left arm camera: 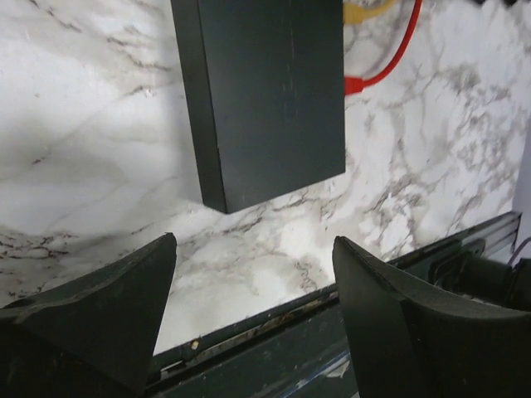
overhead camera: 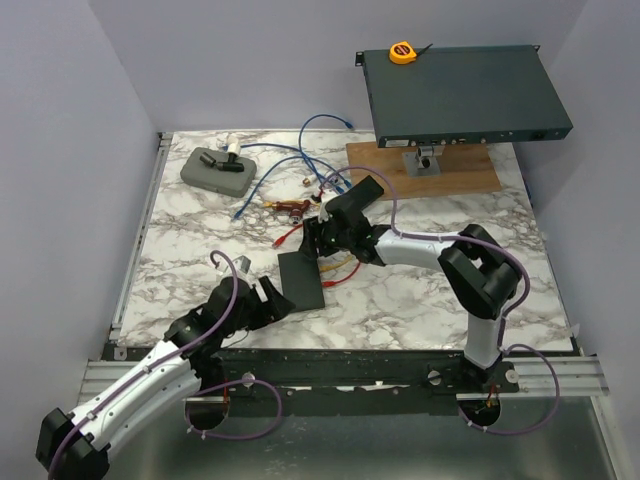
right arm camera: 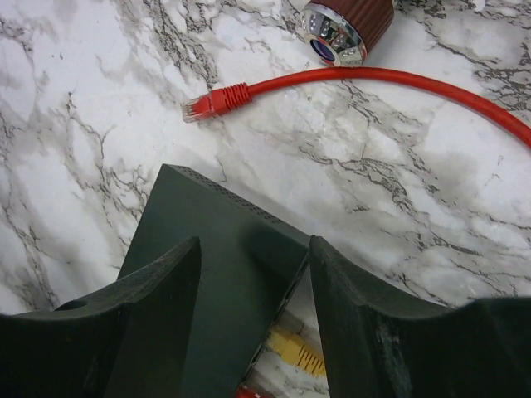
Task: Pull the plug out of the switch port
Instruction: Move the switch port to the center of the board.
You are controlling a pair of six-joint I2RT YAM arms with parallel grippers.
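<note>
right gripper open, holding nothing | yellow plug sits in switch at its 5 o'clock, very near | left gripper open, farther off

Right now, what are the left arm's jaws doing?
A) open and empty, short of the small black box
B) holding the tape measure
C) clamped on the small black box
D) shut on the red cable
A: in the left wrist view the left gripper has its jaws apart over bare marble, and the small black box lies beyond the fingertips, untouched.
</note>
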